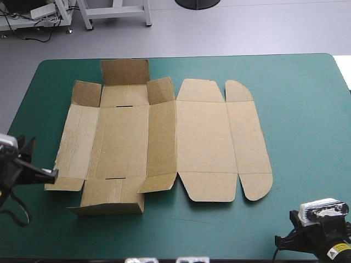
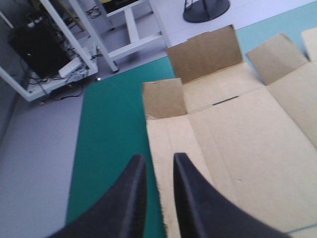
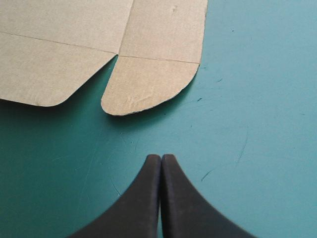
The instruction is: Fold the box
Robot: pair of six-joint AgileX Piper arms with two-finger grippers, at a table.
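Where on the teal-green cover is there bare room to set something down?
Widest free patch: the teal-green cover between the rounded right flaps of the box and the table's right edge. A narrower strip runs along the far edge, another along the near edge ahead of the right tool. Crowded: the box's left edge, by the left tool.

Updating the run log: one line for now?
brown cardboard box sheet: mostly flat, left-half flaps raised | left tool: open, over its left edge | right tool: shut, above teal-green cover
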